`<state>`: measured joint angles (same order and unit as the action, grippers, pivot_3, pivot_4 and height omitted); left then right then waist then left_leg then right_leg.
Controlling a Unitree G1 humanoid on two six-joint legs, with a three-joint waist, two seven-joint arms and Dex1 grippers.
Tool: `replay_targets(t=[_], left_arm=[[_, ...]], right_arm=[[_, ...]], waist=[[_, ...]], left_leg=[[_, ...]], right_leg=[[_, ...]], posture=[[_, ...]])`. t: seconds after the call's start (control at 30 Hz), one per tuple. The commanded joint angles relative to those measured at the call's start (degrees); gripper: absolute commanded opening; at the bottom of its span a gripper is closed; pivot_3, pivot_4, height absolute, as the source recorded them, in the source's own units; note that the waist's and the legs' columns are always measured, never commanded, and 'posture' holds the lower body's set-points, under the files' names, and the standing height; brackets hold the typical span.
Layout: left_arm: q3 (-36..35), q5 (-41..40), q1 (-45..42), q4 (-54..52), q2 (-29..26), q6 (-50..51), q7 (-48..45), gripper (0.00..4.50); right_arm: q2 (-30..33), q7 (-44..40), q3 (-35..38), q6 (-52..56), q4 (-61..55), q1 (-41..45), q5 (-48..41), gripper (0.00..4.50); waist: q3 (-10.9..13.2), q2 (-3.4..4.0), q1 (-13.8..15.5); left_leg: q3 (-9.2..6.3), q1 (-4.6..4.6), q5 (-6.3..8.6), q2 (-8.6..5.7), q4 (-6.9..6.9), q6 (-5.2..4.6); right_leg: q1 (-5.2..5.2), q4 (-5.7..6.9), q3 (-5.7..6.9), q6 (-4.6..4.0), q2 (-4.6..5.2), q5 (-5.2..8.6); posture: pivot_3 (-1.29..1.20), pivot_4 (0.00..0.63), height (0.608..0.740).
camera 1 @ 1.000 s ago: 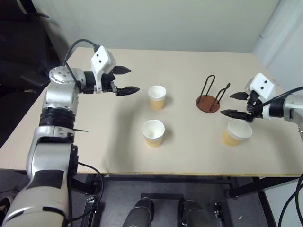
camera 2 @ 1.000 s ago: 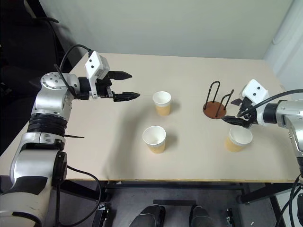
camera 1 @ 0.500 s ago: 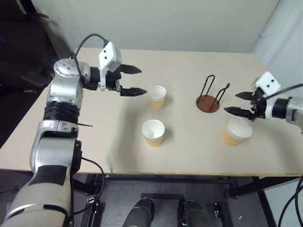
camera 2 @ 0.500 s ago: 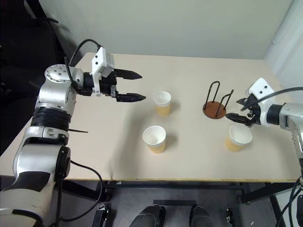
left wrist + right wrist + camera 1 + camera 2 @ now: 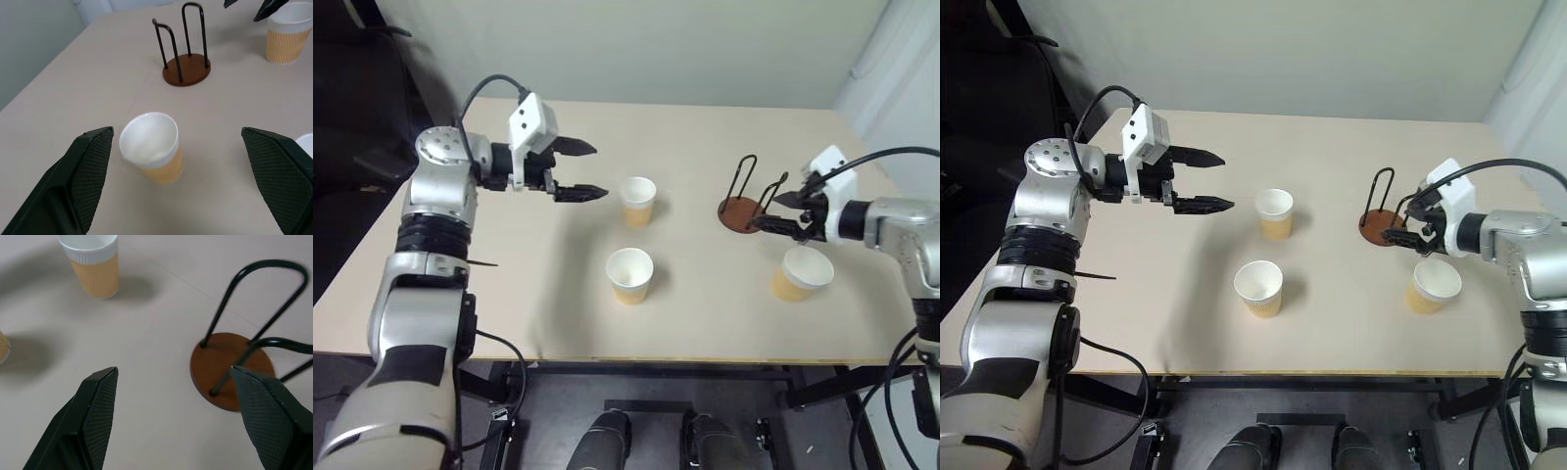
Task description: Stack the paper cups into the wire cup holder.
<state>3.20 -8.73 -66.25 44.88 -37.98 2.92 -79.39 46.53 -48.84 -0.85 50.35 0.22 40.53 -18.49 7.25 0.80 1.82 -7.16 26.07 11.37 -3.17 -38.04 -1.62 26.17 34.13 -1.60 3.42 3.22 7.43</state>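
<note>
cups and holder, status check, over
Both tools open, empty: left tool beside far cup, right tool at wire holder. Three cups upright on table, none stacked. Holder empty, nothing blocking.

We see three paper cups upright on the tabletop, tan with white rim bands and white insides, all empty. One cup stands mid-tabletop, a second nearer the front edge, a third toward the right edge. The wire cup holder, a reddish-brown disc with upright black loops, stands empty just behind that third cup.
</note>
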Motion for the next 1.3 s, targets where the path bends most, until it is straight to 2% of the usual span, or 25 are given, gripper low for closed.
replay_targets(t=[0.03,0.43,0.9,1.3], left_arm=[[-1.86,-0.78,-0.38,-3.27,-1.39,0.25,0.84,4.48],[-2.06,-1.66,0.65,-6.80,-2.21,2.38,2.17,4.48],[-2.15,-1.71,0.46,-7.11,-2.43,2.65,3.12,4.48],[-2.41,-1.97,1.07,-8.47,-3.57,3.82,3.83,4.48]], right_arm=[[-2.40,3.83,-0.77,-2.44,2.07,1.92,2.80,3.72],[-4.77,8.61,-2.25,-7.06,9.17,4.97,9.72,3.72],[-9.54,11.81,-1.88,-9.84,14.72,9.86,11.79,3.72],[-12.80,13.01,-2.47,-11.31,16.73,10.83,12.90,3.72]], waist=[[0.00,0.01,-0.03],[0.00,0.01,0.00],[0.00,0.01,-0.02],[0.01,0.02,-0.06]], left_leg=[[0.01,-0.01,0.01,0.00,-0.01,0.00],[-0.01,0.00,0.03,0.00,0.02,0.04],[-0.02,0.00,0.06,0.00,0.07,0.08],[-0.03,0.01,0.11,0.01,0.10,0.16]], right_leg=[[0.00,0.00,0.00,0.00,0.00,-0.01],[0.04,-0.01,0.00,-0.08,0.01,-0.13],[0.09,-0.01,0.00,-0.16,0.00,-0.16],[0.14,0.00,0.00,-0.20,0.00,-0.18]], posture=[[0.00,0.150,0.740],[0.00,0.150,0.740],[0.00,0.150,0.740],[0.00,0.150,0.740]])
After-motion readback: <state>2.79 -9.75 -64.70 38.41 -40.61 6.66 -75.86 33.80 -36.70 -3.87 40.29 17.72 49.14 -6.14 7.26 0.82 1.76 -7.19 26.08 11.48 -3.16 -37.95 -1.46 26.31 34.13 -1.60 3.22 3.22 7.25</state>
